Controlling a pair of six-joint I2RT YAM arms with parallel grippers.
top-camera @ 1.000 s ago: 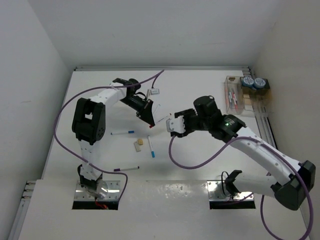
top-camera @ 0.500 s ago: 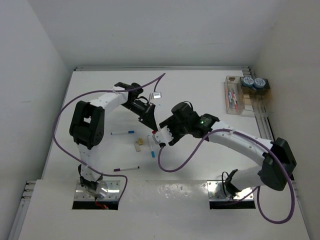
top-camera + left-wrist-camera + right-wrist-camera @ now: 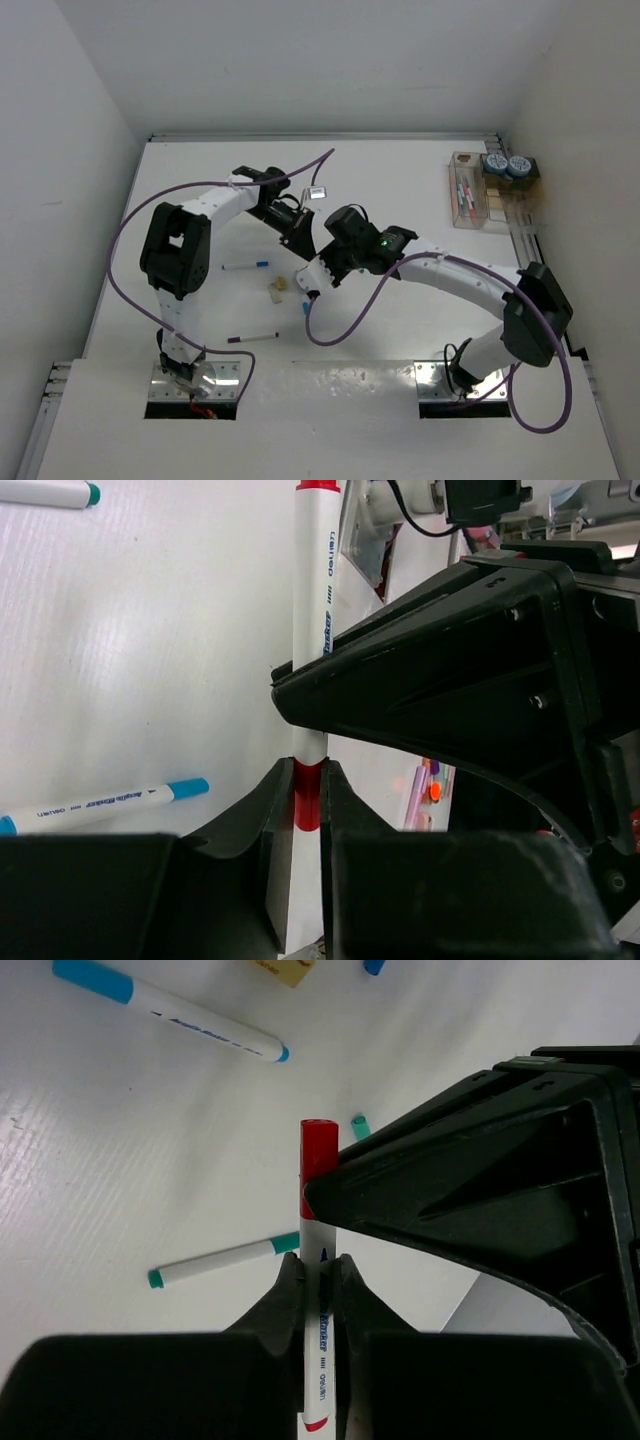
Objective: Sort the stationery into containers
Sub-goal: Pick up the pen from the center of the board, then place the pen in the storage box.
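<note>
Presently, the left gripper [image 3: 308,785] and right gripper [image 3: 320,1278] both clamp one red-capped pen [image 3: 312,600] near the table's [image 3: 400,180] middle. Some pens already lie in the clear box [image 3: 452,190]. Several loose pens [image 3: 246,266] and a tan block [image 3: 279,290] are not yet sorted.

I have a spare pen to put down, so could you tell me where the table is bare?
Bare: the far strip of table between the left arm's cable and the containers. Crowded: the middle, where the left gripper and right gripper both clamp one red-capped pen above loose pens and blocks.
</note>
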